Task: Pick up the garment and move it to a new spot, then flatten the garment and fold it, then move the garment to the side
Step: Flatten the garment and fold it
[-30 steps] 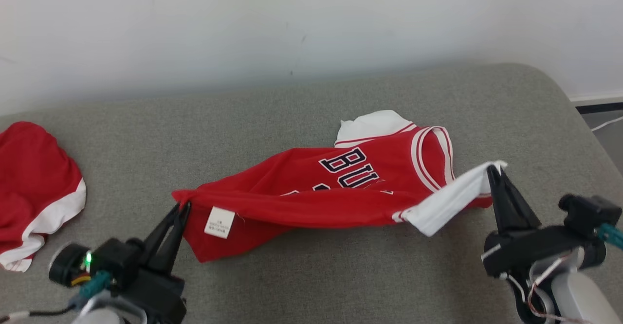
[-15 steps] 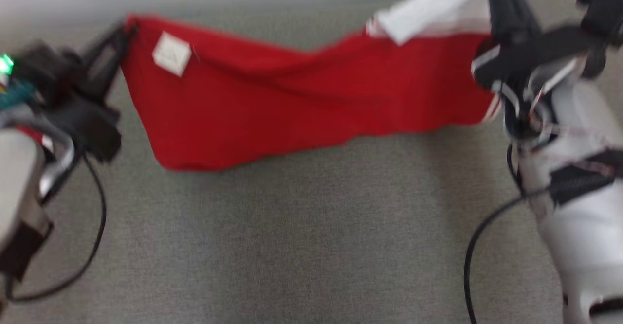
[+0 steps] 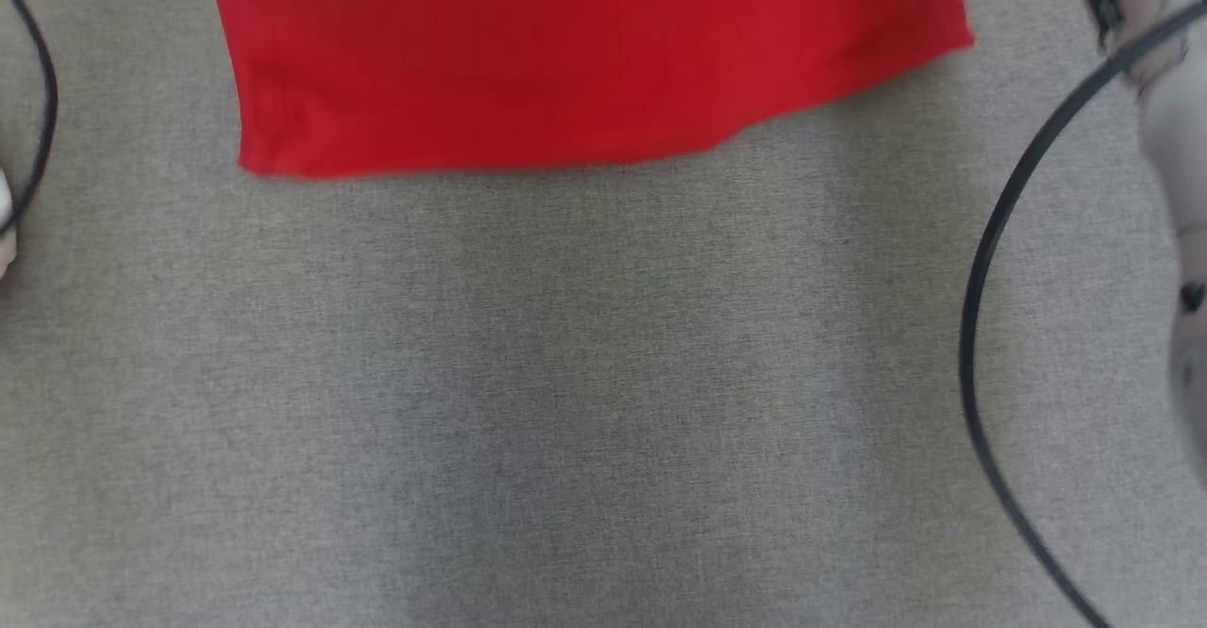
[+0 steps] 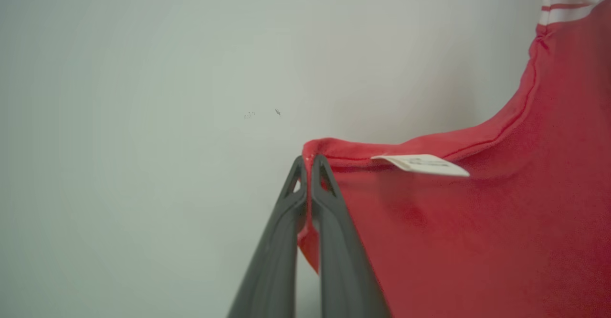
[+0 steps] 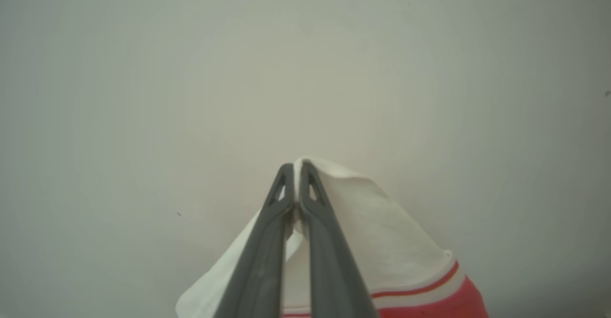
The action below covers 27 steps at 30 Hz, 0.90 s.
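I am holding the jersey (image 3: 566, 62), smooth red cloth, spread over the grey woven cushion (image 3: 603, 402), with its long axis running left to right. My left gripper (image 4: 308, 163) is pinching the red hem corner beside a white label (image 4: 420, 164). My right gripper (image 5: 297, 167) is clamping the white, red-striped end.

the garment (image 3: 585, 53) hangs above the far part of the cushion (image 3: 603, 402).

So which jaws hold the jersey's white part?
The right jaws, shut on the white fabric; the left jaws pinch the red hem beside the label.
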### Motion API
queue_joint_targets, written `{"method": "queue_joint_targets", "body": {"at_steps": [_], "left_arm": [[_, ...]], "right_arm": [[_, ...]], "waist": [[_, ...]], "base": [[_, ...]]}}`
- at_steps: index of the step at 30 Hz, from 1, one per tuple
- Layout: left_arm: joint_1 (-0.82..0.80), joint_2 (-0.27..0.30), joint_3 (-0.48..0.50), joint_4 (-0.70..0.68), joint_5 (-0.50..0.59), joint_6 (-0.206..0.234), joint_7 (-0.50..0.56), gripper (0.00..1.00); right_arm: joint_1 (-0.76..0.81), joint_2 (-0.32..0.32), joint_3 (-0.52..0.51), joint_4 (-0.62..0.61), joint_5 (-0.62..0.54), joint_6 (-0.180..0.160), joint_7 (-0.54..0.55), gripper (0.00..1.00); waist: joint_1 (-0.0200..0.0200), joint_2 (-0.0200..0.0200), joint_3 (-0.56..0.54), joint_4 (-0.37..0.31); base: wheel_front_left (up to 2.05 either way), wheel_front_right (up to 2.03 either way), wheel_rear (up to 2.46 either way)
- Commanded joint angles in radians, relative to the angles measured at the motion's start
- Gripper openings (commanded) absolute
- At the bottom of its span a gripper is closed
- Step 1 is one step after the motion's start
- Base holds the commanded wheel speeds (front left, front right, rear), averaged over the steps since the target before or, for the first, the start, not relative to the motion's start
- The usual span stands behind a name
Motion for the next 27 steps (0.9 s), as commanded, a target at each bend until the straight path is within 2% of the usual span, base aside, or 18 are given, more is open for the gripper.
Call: {"method": "queue_joint_targets", "body": {"at_steps": [1,8,14,19,27], "left_arm": [[-0.076,-0.014,-0.028,0.047,-0.021,0.001,-0.014,0.0],[-0.225,-0.068,-0.09,0.173,-0.055,0.001,-0.038,0.0],[-0.331,-0.104,-0.108,0.254,-0.092,0.001,-0.099,0.0],[-0.351,-0.118,-0.132,0.303,-0.12,0.001,-0.14,0.0],[-0.293,-0.122,-0.139,0.314,-0.167,0.001,-0.179,0.0]], "right_arm": [[-0.08,0.001,-0.005,0.065,-0.024,0.0,-0.023,0.0],[-0.252,-0.019,-0.016,0.218,-0.099,0.0,-0.088,0.0],[-0.36,-0.03,-0.001,0.277,-0.145,0.0,-0.122,0.0],[-0.389,-0.033,0.02,0.282,-0.147,0.0,-0.143,0.0],[-0.318,-0.028,0.103,0.216,-0.079,0.0,-0.139,0.0]], "waist": [[-0.0005,-0.0004,0.001,0.01],[-0.0005,-0.0004,-0.03,0.032],[-0.0005,-0.0004,-0.033,0.05],[-0.0005,-0.0004,0.002,0.054],[-0.0005,-0.0004,0.064,0.049]], "base": [[0.0,0.0,0.0],[0.0,0.0,0.0],[0.0,0.0,0.0],[0.0,0.0,0.0],[0.0,0.0,0.0]]}}
